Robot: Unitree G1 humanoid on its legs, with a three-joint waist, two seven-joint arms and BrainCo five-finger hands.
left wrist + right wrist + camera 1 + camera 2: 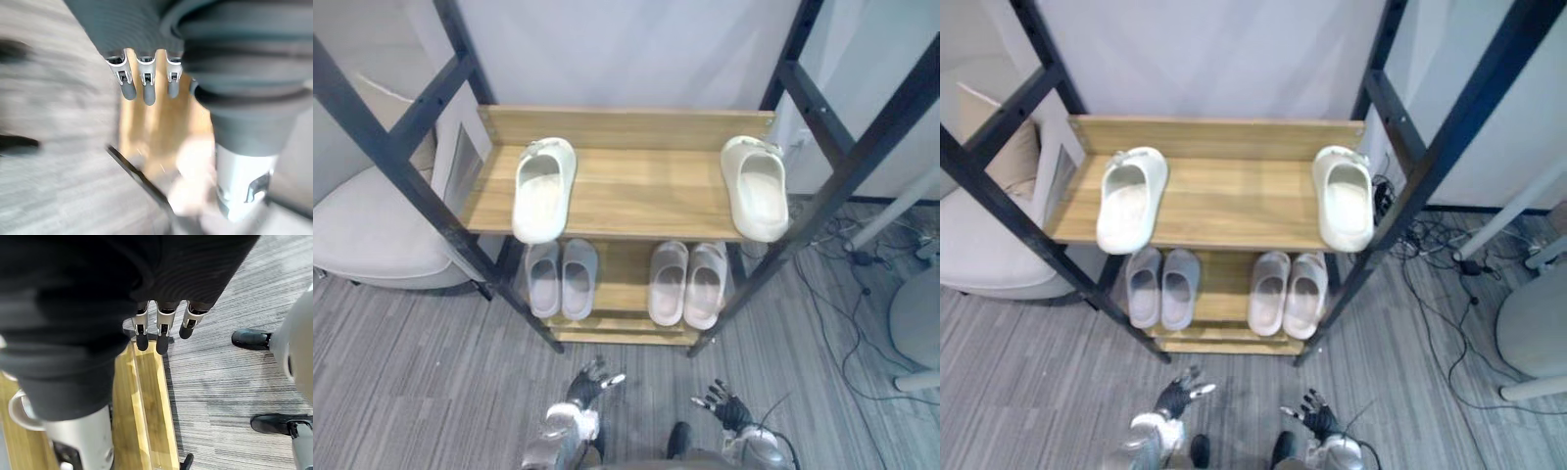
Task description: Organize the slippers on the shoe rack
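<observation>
Two cream slippers sit on the top shelf of the shoe rack. The left slipper and right slipper are well apart at opposite ends, so they're likely not paired yet. On the lower shelf the grey pair and pinkish pair look tidy. The left hand and right hand hang low over the floor in front of the rack, fingers spread and holding nothing. The task looks barely started.

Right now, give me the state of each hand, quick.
Left hand: open, fingers relaxed, holding nothing.
Right hand: open, fingers spread, holding nothing.
</observation>
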